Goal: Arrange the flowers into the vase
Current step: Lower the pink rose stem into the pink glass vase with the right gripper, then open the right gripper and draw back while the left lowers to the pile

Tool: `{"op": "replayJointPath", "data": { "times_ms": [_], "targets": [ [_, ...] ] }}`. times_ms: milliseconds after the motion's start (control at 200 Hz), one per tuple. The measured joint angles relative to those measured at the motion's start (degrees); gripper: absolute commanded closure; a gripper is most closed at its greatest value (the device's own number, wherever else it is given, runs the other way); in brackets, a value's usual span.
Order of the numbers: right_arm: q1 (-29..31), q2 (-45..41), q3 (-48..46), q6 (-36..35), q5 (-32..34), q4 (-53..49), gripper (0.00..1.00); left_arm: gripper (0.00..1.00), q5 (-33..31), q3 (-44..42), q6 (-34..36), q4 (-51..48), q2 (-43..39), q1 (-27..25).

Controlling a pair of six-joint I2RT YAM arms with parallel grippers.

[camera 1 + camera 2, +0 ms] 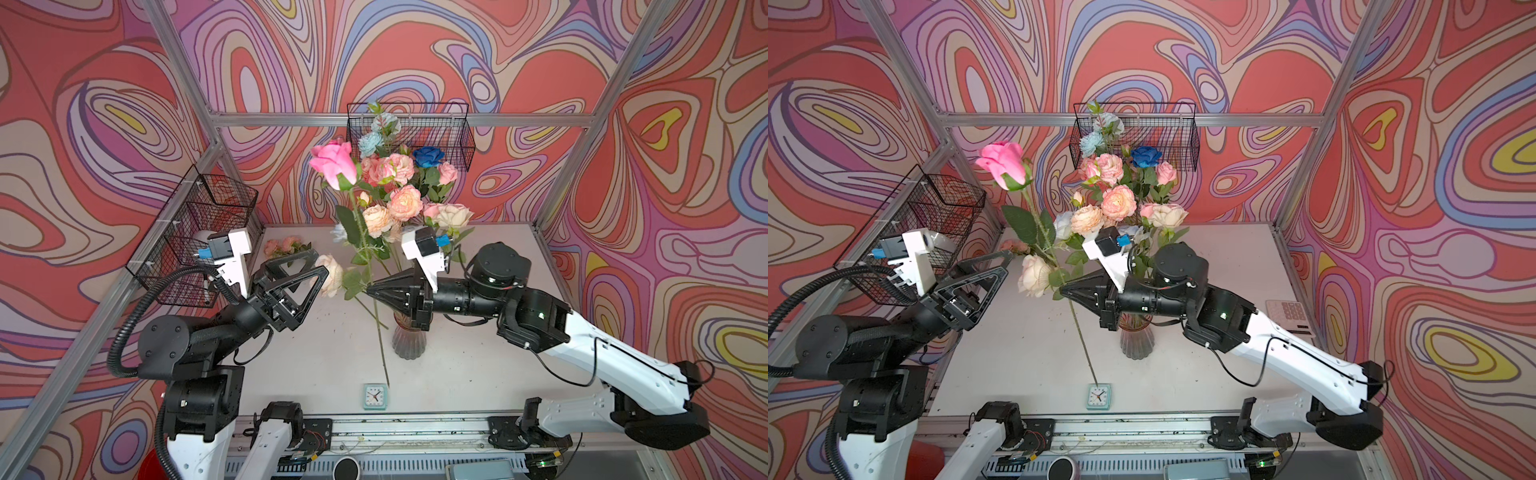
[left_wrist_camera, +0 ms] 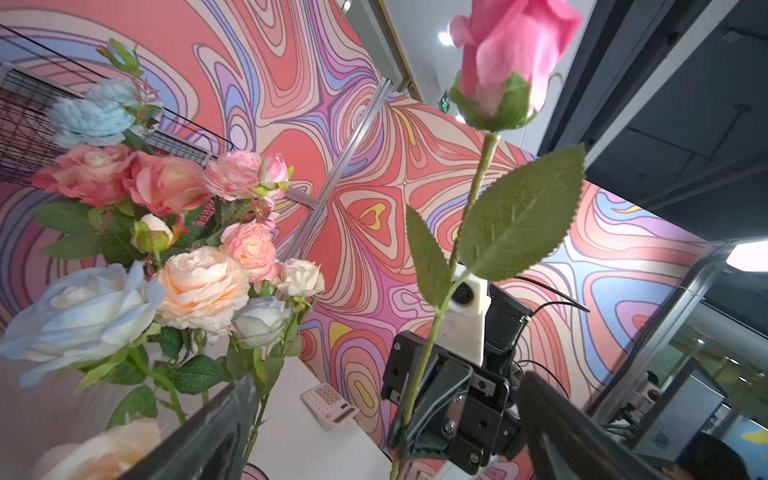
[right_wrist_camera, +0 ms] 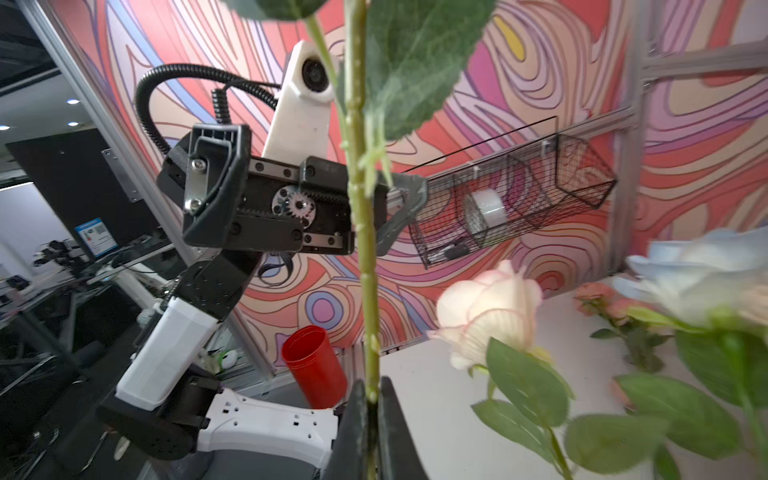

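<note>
Most flowers (image 1: 395,195) already stand in the vase (image 1: 409,338) just below the right gripper (image 1: 371,289), which pinches the pink rose (image 1: 334,164) by its stem. Left gripper (image 1: 321,262) gapes empty; a sprig (image 1: 284,245) beyond it waits.

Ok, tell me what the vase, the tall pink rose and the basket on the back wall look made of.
The vase: grey see-through glass or plastic, ribbed, glossy. The pink rose: likely fabric petals and matt, woven-looking leaves; stem seems moulded plastic with small nubs. The basket: thin black wire mesh, probably coated metal.
</note>
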Motion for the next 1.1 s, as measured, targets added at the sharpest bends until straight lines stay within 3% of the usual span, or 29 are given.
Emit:
{"op": "replayJointPath", "data": {
  "times_ms": [235, 456, 751, 1101],
  "targets": [
    [0.0, -10.7, -9.6, -9.0, 18.6, 6.2, 1.00, 0.00, -19.6, -3.0, 7.9, -13.4, -8.7, 0.0],
    [0.0, -9.1, -14.3, -18.9, 29.2, 15.0, 1.00, 0.00, -32.3, -12.4, 9.4, -19.8, -14.6, 0.0],
    [-0.5, -6.6, -20.7, -24.0, 34.7, 21.4, 1.00, 0.00, -36.7, -15.7, 9.8, -21.9, -15.2, 0.0],
    [-2.6, -8.4, -31.0, -15.2, 37.6, 20.2, 1.00, 0.00, -36.8, -20.0, 8.5, -22.1, -15.2, 0.0]
  ]
}}
